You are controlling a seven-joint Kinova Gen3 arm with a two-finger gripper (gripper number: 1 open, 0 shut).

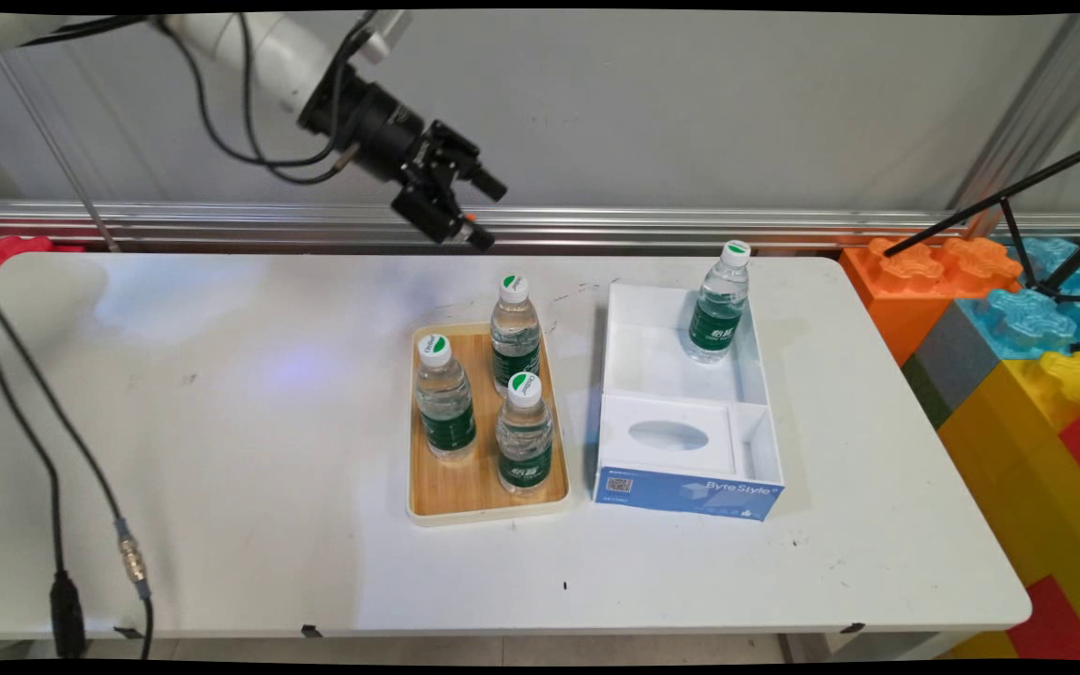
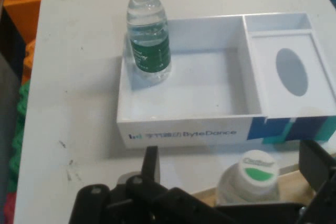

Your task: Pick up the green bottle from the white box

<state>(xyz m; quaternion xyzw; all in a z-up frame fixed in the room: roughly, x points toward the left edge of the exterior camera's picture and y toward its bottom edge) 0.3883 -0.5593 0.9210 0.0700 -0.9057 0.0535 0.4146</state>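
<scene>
My gripper hangs open and empty, high over the table's back edge, above and behind a wooden tray. Three clear water bottles with green labels stand upright on the tray: one at the back, one at the left, one at the front. To the tray's right lies a white open box with a blue front; another bottle stands in its far corner. In the hand view my gripper frames the nearest tray bottle, with the box and its bottle beyond.
The box's near compartment has a white lid with an oval opening. Large coloured toy blocks are stacked off the table's right side under black tripod legs. Black cables hang at the left. A metal rail runs behind the table.
</scene>
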